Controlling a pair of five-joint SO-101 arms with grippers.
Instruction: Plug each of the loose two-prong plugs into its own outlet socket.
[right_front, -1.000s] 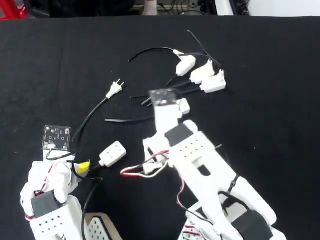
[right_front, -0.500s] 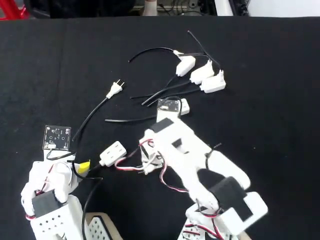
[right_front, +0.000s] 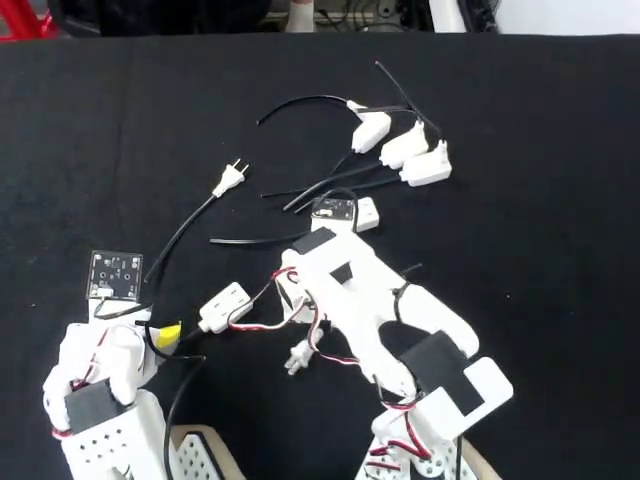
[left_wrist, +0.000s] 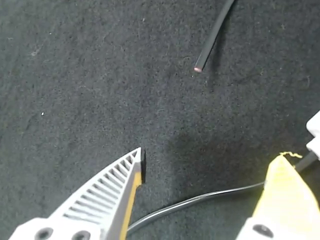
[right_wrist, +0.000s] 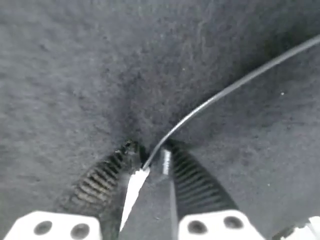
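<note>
Elbow folded over its base, the right arm tips its wrist steeply down at mid-table. The right end effector (right_wrist: 150, 162) is clamped tight on a thin black cable (right_wrist: 235, 85) just above the black cloth-covered table (right_front: 540, 250). The left arm crouches at the table's near left corner, its left end effector (left_wrist: 210, 155) spread wide and holding nothing, with a small white outlet socket (right_front: 225, 307) just beside it. One white two-prong plug (right_front: 230, 178) lies loose farther out, and a second white plug (right_front: 297, 357) lies beside the right arm.
</note>
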